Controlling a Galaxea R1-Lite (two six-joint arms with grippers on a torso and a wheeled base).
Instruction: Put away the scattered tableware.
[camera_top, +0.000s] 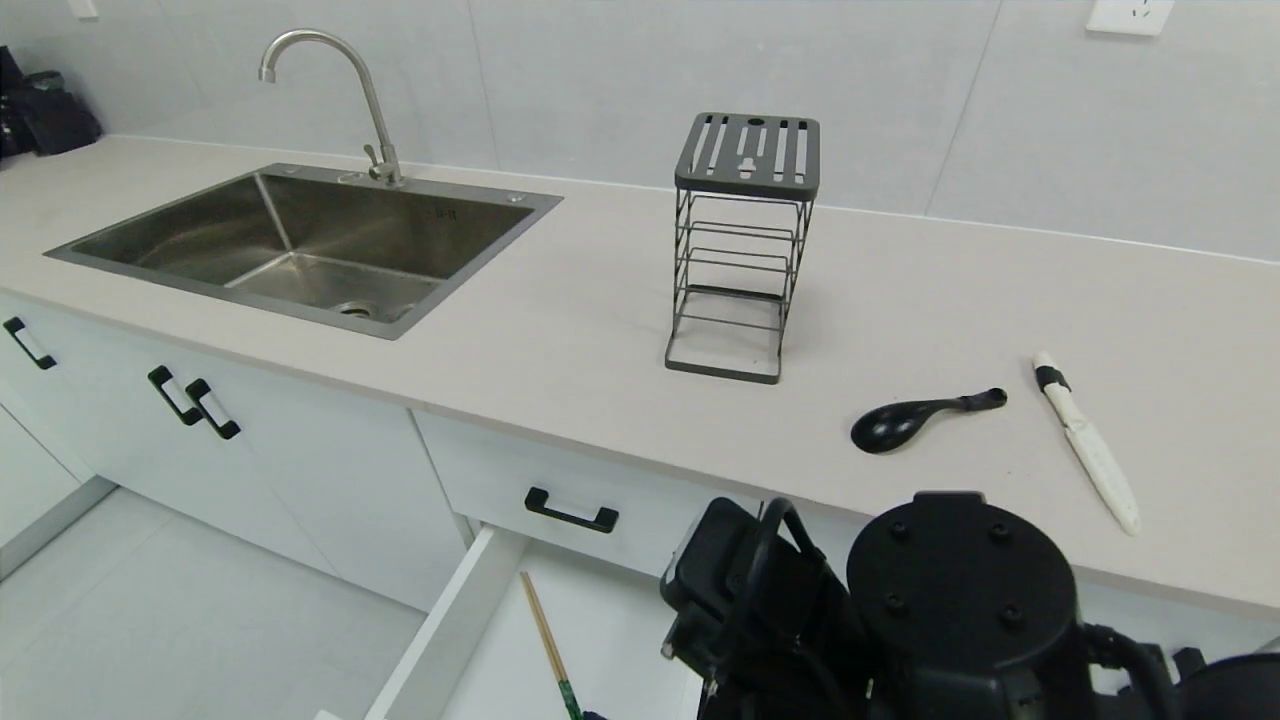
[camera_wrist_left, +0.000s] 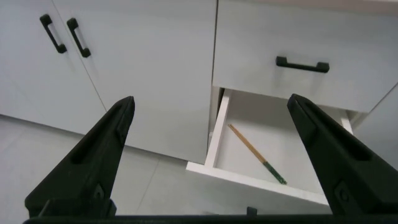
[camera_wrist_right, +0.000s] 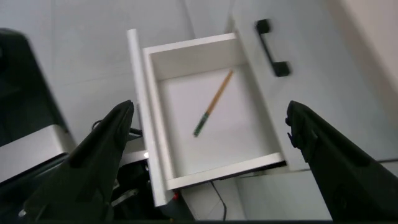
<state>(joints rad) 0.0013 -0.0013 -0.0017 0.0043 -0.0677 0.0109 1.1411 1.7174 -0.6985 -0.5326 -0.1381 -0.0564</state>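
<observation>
On the beige countertop (camera_top: 560, 330) lie a black spoon (camera_top: 905, 420) and, to its right, a white knife (camera_top: 1085, 440) with a black band. Below the counter's front edge a white drawer (camera_top: 440, 620) stands pulled out, with a pair of wooden chopsticks (camera_top: 550, 640) in it. My left gripper (camera_wrist_left: 211, 102) is open in front of the cabinets, with the drawer (camera_wrist_left: 214, 140) and chopsticks (camera_wrist_left: 256, 154) beyond it. My right gripper (camera_wrist_right: 210, 107) is open above the drawer (camera_wrist_right: 138, 112), the chopsticks (camera_wrist_right: 212, 102) showing between its fingers. Both hold nothing.
A dark wire rack (camera_top: 745, 245) with a slotted top stands mid-counter. A steel sink (camera_top: 180, 215) with a faucet (camera_top: 350, 90) sits at the left. Cabinet doors and a second drawer front carry black handles (camera_wrist_left: 303, 64). The counter between sink and rack is bare.
</observation>
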